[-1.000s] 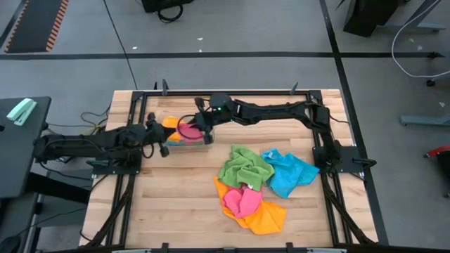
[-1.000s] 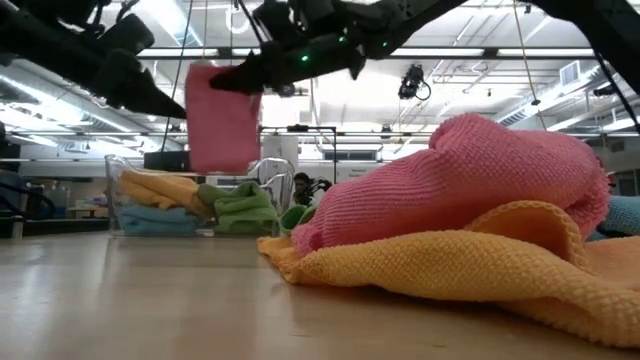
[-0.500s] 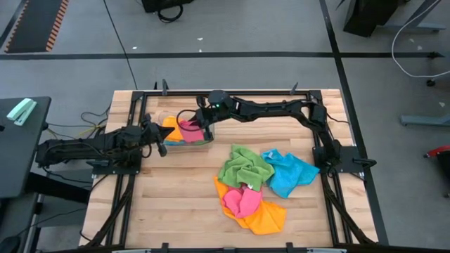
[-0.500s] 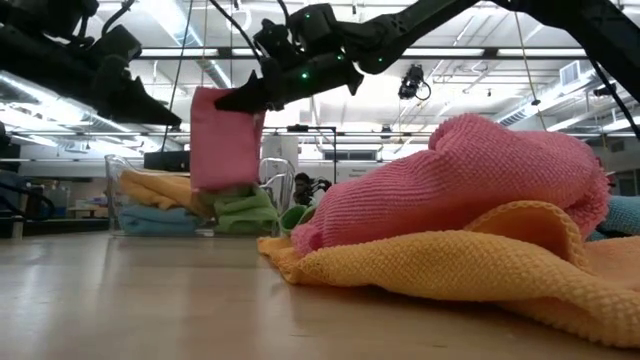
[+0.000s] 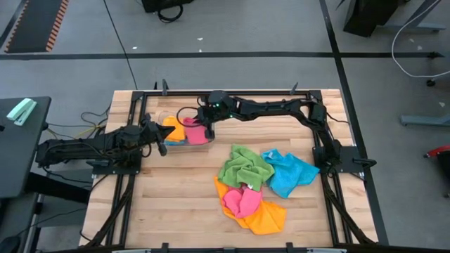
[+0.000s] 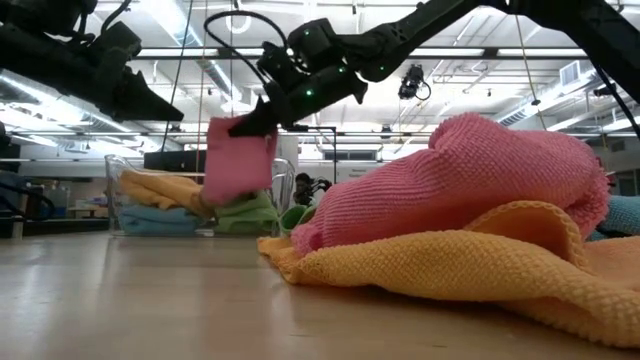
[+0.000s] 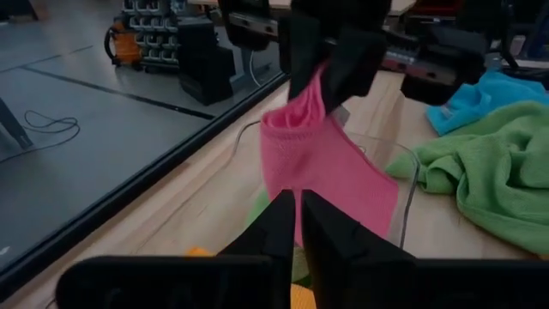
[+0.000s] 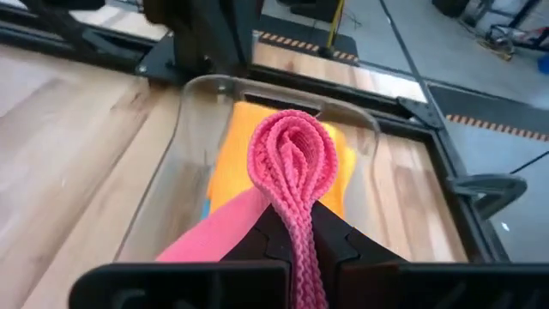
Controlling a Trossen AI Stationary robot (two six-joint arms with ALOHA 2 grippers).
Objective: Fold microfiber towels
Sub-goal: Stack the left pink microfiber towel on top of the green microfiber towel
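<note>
Pink towel (image 6: 238, 158) hangs from right hand (image 5: 208, 128), seemingly over bin rim (image 8: 283, 88).

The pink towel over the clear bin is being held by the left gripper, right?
No. The right gripper holds the folded pink towel over the clear bin. The right wrist view shows it pinched between that arm's fingers.

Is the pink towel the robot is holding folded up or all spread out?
Folded. The small pink microfiber towel hangs as a neat doubled rectangle from the right end effector, with layered edges pinched together, above the clear plastic bin.
</note>
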